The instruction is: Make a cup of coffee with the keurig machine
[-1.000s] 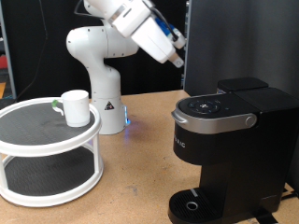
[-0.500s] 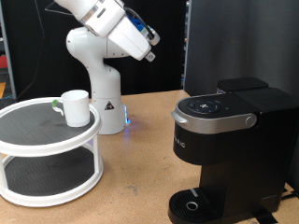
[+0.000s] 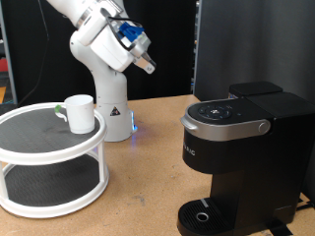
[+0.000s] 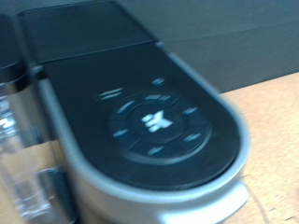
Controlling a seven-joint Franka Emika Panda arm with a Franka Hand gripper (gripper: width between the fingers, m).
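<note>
The white cup [image 3: 79,113] stands upright on the top tier of a round white stand, at the exterior view's left. The black keurig machine [image 3: 241,147] stands at the right with its silver-edged lid down; its drip tray [image 3: 202,216] holds nothing. My gripper [image 3: 147,66] hangs high in the air, above the table between the cup and the machine, touching neither, with nothing seen in it. The wrist view shows the machine's lid and round button panel [image 4: 149,117], blurred; the fingers do not show there.
The two-tier round white stand [image 3: 44,152] takes up the exterior view's lower left. The arm's white base [image 3: 108,108] stands behind it with a blue light at its foot. A dark panel [image 3: 246,44] stands behind the machine. The table [image 3: 148,187] is wooden.
The arm has swung to the exterior view's left, from above the keurig machine towards the space over the robot base. The cup and the machine have not moved.
</note>
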